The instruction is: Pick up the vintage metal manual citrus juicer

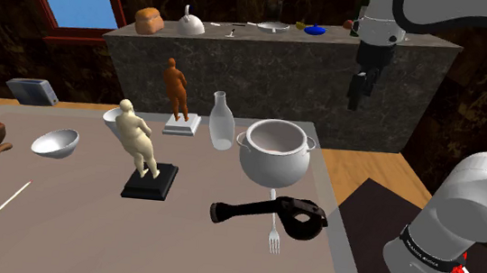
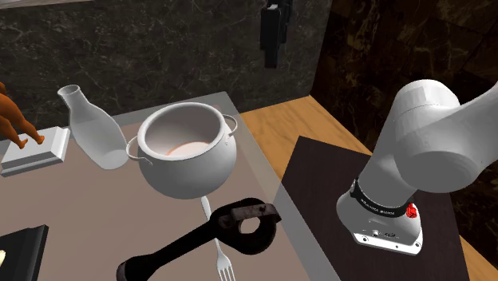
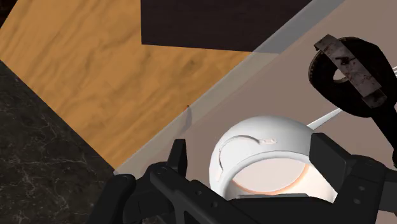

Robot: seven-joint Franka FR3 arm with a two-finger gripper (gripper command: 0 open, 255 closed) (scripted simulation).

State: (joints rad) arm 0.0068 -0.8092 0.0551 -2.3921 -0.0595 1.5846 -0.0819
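Black citrus juicer (image 1: pixel 271 215) is lying across a fork (image 1: pixel 272 239) at the grey tabletop's (image 1: pixel 71 225) near edge, toward the shoulder view's right, a white pot (image 1: pixel 274 152) standing just behind. I am holding my pincer (image 1: pixel 356 94) open high above the pot.

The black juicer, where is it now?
In the shoulder view the juicer lies on the table, toward the right edge, just in front of the white pot, crossing a fork.

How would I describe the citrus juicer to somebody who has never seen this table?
Find the table, then the large white two-handled pot near its right edge in the shoulder view. Just nearer the camera than the pot lies the juicer. It is the only black tool there, with a long handle and a ring-shaped head; the fork beside it is thin and pale.
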